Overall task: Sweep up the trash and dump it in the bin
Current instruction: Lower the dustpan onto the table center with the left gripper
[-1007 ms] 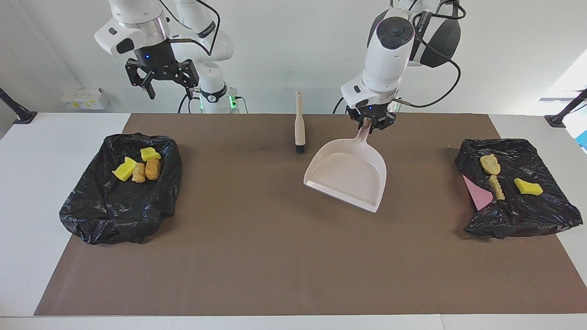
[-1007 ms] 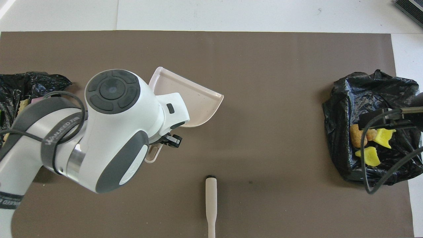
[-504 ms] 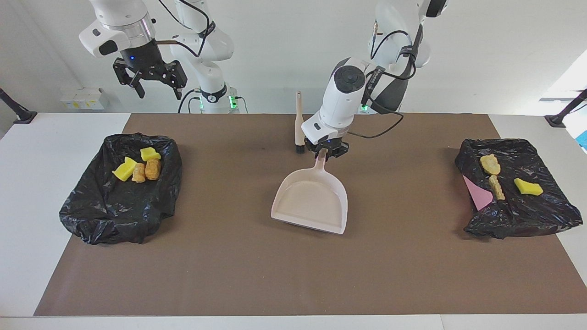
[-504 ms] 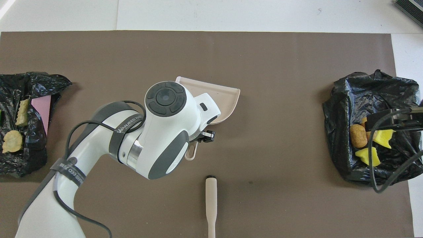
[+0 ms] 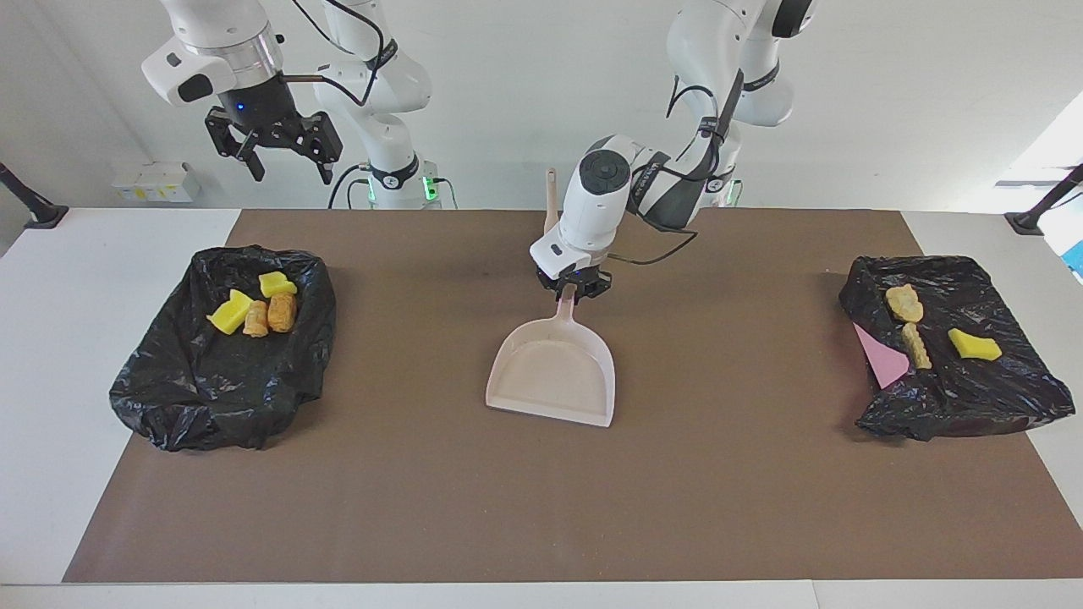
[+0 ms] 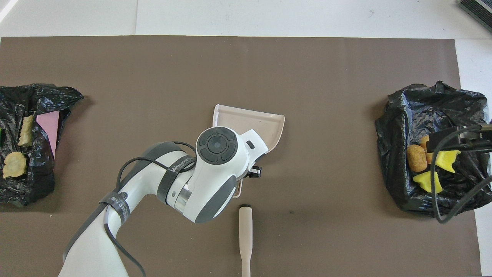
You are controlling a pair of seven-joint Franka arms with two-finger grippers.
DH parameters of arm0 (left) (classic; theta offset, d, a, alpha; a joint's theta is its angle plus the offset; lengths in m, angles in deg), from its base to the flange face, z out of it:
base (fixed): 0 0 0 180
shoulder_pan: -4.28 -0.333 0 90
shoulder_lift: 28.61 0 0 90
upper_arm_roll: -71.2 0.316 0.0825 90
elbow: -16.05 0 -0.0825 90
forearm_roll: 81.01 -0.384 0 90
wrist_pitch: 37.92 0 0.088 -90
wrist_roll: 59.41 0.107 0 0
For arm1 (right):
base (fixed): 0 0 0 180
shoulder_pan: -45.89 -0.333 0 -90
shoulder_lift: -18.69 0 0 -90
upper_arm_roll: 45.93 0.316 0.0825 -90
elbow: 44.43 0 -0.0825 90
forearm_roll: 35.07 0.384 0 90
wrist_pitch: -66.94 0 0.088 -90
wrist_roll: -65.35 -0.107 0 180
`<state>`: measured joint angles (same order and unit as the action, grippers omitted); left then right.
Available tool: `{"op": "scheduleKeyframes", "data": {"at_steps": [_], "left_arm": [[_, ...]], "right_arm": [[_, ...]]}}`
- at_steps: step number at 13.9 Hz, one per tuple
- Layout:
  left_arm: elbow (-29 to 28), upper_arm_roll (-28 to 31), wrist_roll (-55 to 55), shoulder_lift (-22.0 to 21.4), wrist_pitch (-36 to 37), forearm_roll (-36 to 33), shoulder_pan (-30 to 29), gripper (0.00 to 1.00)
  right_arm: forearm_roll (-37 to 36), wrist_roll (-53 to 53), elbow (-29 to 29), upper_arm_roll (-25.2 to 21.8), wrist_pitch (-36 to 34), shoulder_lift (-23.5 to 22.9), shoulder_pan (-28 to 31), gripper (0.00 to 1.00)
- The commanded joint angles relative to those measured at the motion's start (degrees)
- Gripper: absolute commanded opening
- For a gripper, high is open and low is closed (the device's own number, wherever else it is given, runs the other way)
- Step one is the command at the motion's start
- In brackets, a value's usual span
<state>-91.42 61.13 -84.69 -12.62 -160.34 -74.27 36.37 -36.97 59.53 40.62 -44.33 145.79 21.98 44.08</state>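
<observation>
Facing view: left gripper [image 5: 574,288] pinching the handle of the pink dustpan [image 5: 552,373], pan sits flat mid-table on the brown mat [image 5: 525,499].

Pan's open mouth points away from the robots, nothing in it. Brush [image 6: 245,239] lies on the mat nearer the robots than the pan, bristle end close to the pan handle, not touching afaict. Trash is split btwn two black bags: four lumps [image 5: 254,309] in the bag [image 5: 220,381] at the right arm's end, three lumps [image 5: 918,326] on the bag [image 5: 964,389] at the left arm's end, w/ a pink sheet [image 5: 880,355] poking out of that one. Right gripper [image 5: 272,152] hangs up high above the table edge near its bag, fingers spread, holding nothing.
</observation>
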Motion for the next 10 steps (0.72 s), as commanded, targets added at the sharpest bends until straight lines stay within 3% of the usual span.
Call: {"op": "scheduleKeyframes", "data": {"at_steps": [1, 6, 10], "left_arm": [[0.42, 0.93, -1.62, -0.52, -0.80, 1.18, 1.65, 1.00], [1.03, 1.71, -0.83, -3.25, 2.10, 1.09, -3.69, 1.00], [2.61, 1.72, 1.44, -4.30, 2.10, 0.82, -13.01, 1.00]], "right_arm": [[-0.21, 0.73, -0.23, 0.16, -0.18, 0.06, 0.58, 1.00], [-0.21, 0.64, -0.23, 0.16, -0.18, 0.06, 0.49, 1.00], [-0.21, 0.73, -0.23, 0.16, -0.18, 0.06, 0.49, 1.00]]}}
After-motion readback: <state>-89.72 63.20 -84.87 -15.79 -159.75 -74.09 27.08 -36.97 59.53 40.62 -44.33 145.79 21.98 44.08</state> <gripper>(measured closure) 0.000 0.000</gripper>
